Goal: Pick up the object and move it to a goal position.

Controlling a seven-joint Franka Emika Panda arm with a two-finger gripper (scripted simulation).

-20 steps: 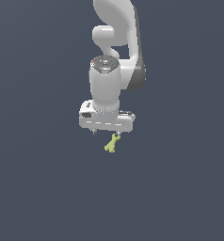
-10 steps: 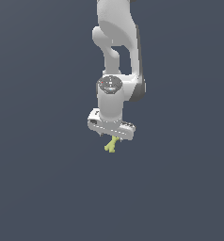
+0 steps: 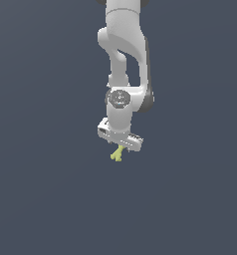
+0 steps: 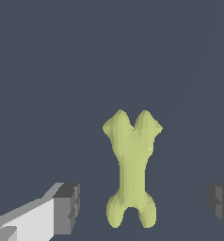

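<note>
Yellow-green, the object looks like a little bone. We see it between the fingers of our gripper, which are spread wide apart and not touching it.

Yellow-green forked object, lying flat

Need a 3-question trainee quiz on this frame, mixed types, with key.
1. True or false: the claw is shut on the yellow-green object.
2. In the wrist view, the object lies: A) between the fingertips, touching neither; B) outside them; C) pressed against one.
3. Fill in: both ends of the object are ____.

Key: 1 false, it is open with gaps on both sides; 2 A; 3 forked.
</note>
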